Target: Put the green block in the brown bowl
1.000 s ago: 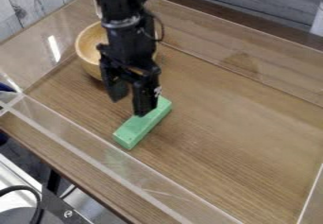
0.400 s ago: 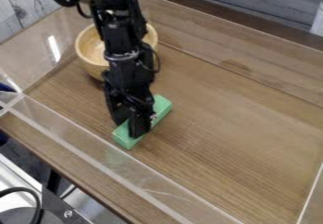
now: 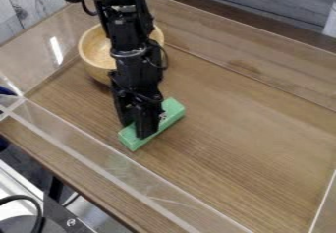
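The green block (image 3: 133,139) lies flat on the wooden table (image 3: 250,109), running diagonally, with its ends showing on either side of the fingers. My gripper (image 3: 140,123) points almost straight down over the block's middle. Its black fingers (image 3: 126,117) straddle the block and sit against its long sides, low at the table surface. The brown bowl (image 3: 94,48) stands behind and to the left of the gripper, partly hidden by the arm, with its pale inside showing nothing in it.
A clear plastic wall (image 3: 79,144) runs along the front left of the table, close to the block's near end. Another raised edge (image 3: 308,40) borders the far right. Bare wood stretches to the right of the block.
The gripper came down about a finger's length over the block, from above it to around its middle. Its fingers have drawn in against the block. The block has shifted slightly, and the bowl has not moved.
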